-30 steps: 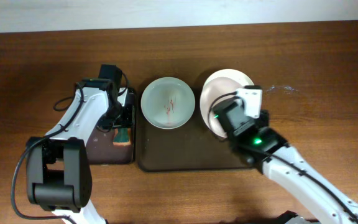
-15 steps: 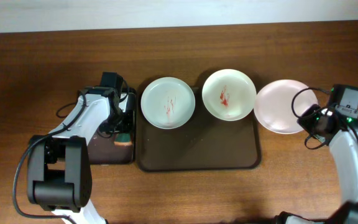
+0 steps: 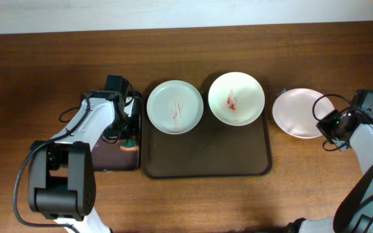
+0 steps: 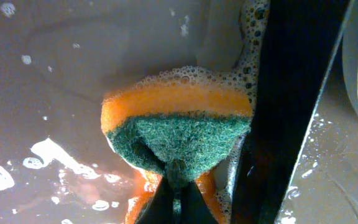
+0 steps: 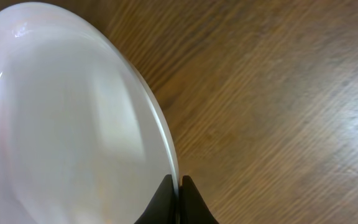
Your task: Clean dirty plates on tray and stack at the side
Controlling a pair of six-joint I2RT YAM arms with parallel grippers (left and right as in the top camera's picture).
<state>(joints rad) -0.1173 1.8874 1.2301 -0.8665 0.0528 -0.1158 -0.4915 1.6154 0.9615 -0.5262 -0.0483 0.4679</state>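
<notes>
Two white plates with red smears lie at the back of the brown tray (image 3: 206, 152): one on the left (image 3: 175, 107), one on the right (image 3: 236, 98). A third, plain white plate (image 3: 301, 113) is off the tray over the table on the right. My right gripper (image 3: 332, 122) is shut on its right rim. In the right wrist view the fingertips pinch the plate (image 5: 67, 124) at its thin edge, at the gripper (image 5: 180, 186). My left gripper (image 3: 129, 137) is shut on the green-orange sponge (image 4: 176, 124), squeezing its green face at the gripper (image 4: 176, 199).
The sponge sits in a small black tray (image 3: 109, 158) left of the brown tray, wet and foamy inside. That tray's dark wall (image 4: 291, 93) rises just right of the sponge. Bare wooden table (image 3: 316, 175) surrounds the held plate.
My right arm has carried the plain plate from over the tray's right side out to the table on the right. The left gripper has shut on the sponge.
</notes>
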